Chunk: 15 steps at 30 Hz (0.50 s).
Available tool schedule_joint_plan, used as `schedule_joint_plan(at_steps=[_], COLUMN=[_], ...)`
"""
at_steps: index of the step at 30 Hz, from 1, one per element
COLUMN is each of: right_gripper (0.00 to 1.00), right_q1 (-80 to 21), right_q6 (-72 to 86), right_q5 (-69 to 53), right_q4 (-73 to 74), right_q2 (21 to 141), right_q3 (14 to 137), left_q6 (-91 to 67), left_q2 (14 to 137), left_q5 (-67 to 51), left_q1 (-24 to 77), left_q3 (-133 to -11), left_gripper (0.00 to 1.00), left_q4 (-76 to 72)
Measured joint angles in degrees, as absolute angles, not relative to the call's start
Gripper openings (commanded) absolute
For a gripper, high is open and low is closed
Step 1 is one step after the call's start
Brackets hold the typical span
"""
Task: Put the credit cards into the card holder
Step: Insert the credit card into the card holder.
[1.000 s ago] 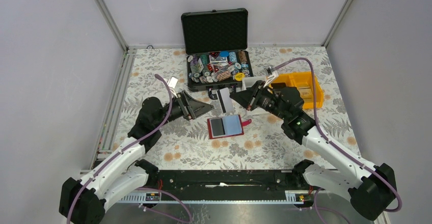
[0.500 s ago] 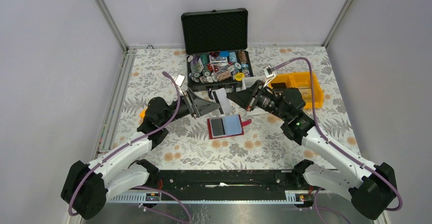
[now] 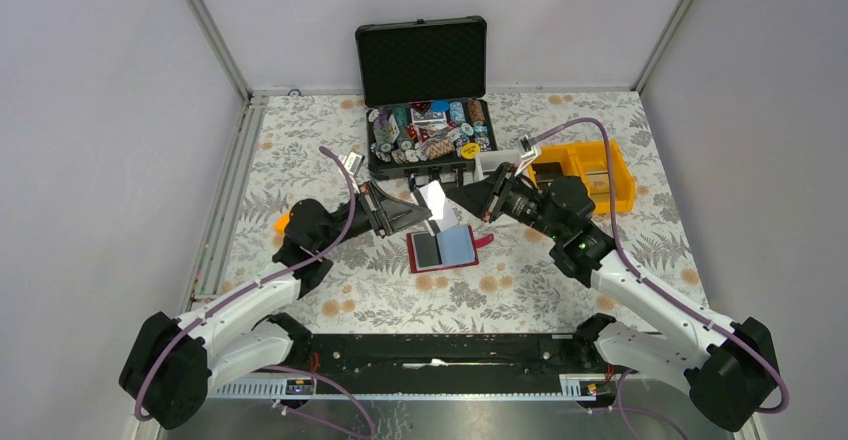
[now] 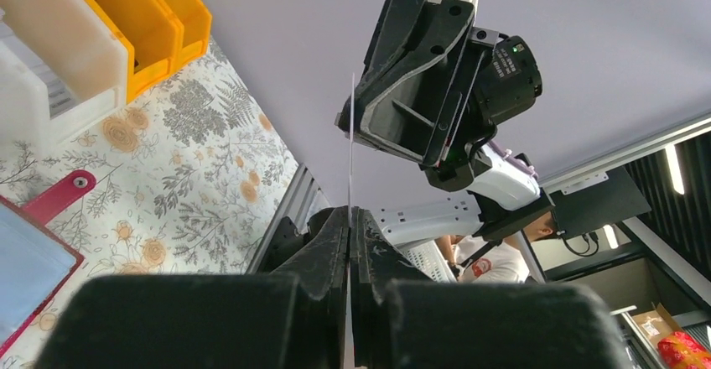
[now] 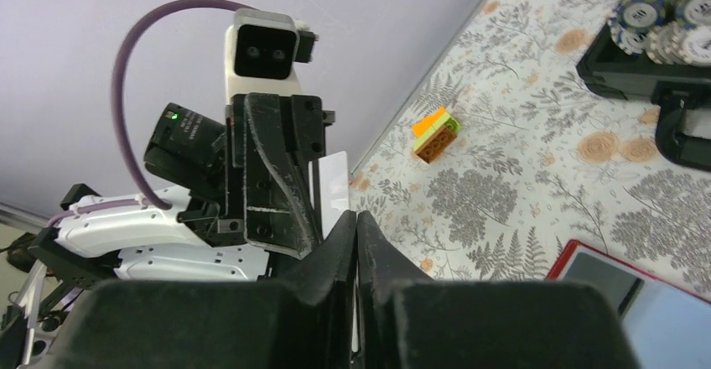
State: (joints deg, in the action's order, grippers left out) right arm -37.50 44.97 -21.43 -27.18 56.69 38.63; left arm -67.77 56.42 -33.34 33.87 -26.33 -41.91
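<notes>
We look down on a worktop (image 3: 300,150) covered in a floral cloth of grey leaves and orange blooms. Plain pale lilac walls (image 3: 100,110) close it in on three sides.

At the far edge stands one black case (image 3: 422,60), lid up, its tray heaped with poker chips (image 3: 400,140). Two yellow bins sit to its right. One small stack of toy bricks (image 3: 283,224) lies at the left.

The card holder (image 3: 411,253) lies open and flat in the middle of the worktop. It is dark red, and its snap tab (image 3: 486,241) sticks out to the right. Its right half shows a pale blue card (image 3: 459,245). Its left half shows a dark panel (image 3: 427,249), and we cannot tell whether that is a card.

A second card, a white card (image 3: 435,199), is held in the air just beyond the holder, between the two arms. That makes two credit cards we can count with confidence.

The left claw (image 4: 350,214) is closed tight on the white card. Its own camera sees the card edge-on, rising from between the fingers.

The right claw (image 5: 356,218) faces it closely. Its fingers are pressed together, and the white card's other end is still between them. In its own view the white card stands just left of its tips.
</notes>
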Motion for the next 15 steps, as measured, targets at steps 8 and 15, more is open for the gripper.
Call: schedule_joint_plan(at_steps=[8,15], right_gripper=[0.71,0.85], right_q1=[-37.56,-37.58], right_q6=[39.81,35.81], right_q5=[-15.73,-9.96], right_q4=[-18.26,-10.39], right_q2=[56.03,54.33], right_q3=[38.81,37.69], left_q6=[-62.06,-53.34], left_q2=[54.74,60.77], left_q5=[-31.18,-29.17], left_q1=[33.76,32.53], left_q3=[-26.5,-28.08], left_gripper=[0.0,0.0], left_q4=[-30.61,-14.0])
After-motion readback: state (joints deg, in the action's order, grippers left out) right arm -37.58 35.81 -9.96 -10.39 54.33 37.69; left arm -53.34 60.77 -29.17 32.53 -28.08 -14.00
